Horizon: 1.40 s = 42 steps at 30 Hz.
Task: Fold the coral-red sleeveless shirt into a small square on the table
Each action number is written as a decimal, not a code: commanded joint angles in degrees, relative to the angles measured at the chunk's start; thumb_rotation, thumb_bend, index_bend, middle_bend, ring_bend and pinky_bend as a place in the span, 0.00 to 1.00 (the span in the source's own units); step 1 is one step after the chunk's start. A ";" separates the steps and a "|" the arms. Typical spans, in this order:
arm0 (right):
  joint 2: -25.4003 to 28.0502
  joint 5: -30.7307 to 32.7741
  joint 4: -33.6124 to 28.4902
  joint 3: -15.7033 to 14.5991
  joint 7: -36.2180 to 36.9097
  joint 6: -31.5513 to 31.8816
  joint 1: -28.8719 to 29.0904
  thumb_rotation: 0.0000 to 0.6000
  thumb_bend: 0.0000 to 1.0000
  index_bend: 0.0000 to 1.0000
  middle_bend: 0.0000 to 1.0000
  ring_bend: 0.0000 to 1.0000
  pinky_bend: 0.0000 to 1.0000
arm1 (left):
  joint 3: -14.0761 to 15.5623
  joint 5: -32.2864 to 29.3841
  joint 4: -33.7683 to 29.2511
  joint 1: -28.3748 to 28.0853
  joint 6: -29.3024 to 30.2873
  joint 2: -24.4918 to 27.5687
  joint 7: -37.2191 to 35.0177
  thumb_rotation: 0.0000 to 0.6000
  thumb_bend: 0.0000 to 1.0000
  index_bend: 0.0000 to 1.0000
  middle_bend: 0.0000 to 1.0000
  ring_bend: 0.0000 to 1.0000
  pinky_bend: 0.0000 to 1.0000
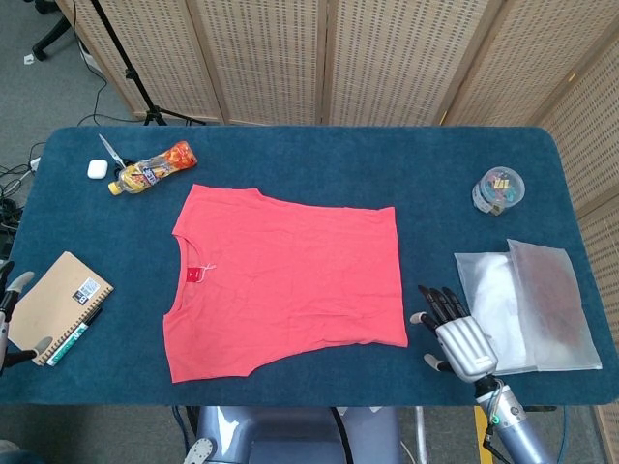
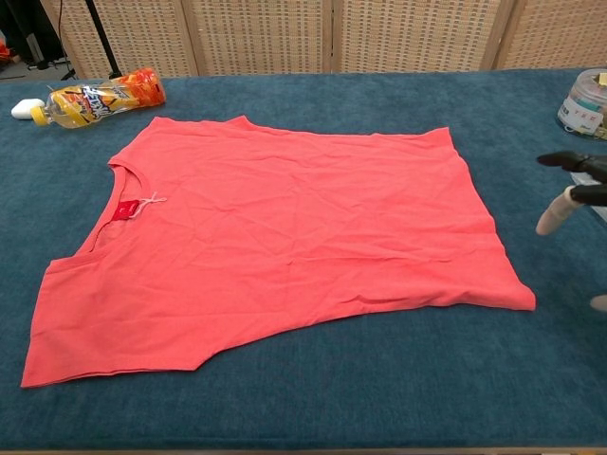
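Head view sits high at the robot's side of the table (image 1: 290, 145), tilted steeply down, far enough back to take in the whole blue tabletop, the wicker screens behind and floor at left. Chest view is lower, but well above the table, angled down at the surface, much closer in. Both share the coral-red shirt (image 1: 285, 280) (image 2: 275, 242), the orange bottle (image 1: 150, 169) (image 2: 100, 95), the clear jar (image 1: 498, 188) (image 2: 583, 102) and the right hand (image 1: 459, 338) (image 2: 574, 190).
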 commanded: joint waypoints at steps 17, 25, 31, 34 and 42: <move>-8.34 2.23 6.21 1.21 -4.18 -7.09 4.51 1.00 0.34 0.43 0.00 0.00 0.00 | -0.85 -1.53 0.10 -0.41 -2.28 -0.52 1.36 1.00 0.00 0.00 0.00 0.00 0.00; -8.91 2.88 6.38 0.83 -5.65 -7.94 4.89 1.00 0.35 0.43 0.00 0.00 0.00 | -0.99 -1.61 0.02 -0.42 -2.72 -0.52 1.40 1.00 0.00 0.00 0.00 0.00 0.00; -9.65 3.61 7.31 0.89 -6.29 -8.79 5.36 1.00 0.44 0.47 0.00 0.00 0.00 | -0.99 -1.50 -0.06 -0.45 -3.00 -0.57 1.58 1.00 0.00 0.00 0.00 0.00 0.00; -9.83 3.89 7.40 1.05 -6.65 -9.11 5.67 1.00 0.44 0.51 0.00 0.00 0.00 | -0.96 -1.46 -0.11 -0.47 -3.15 -0.64 1.79 1.00 0.00 0.00 0.00 0.00 0.00; -10.62 3.62 8.55 0.80 -6.63 -9.13 6.21 1.00 0.48 0.58 0.00 0.00 0.00 | -0.43 -0.79 0.15 -0.68 -3.99 -1.06 2.41 1.00 0.00 0.00 0.00 0.00 0.00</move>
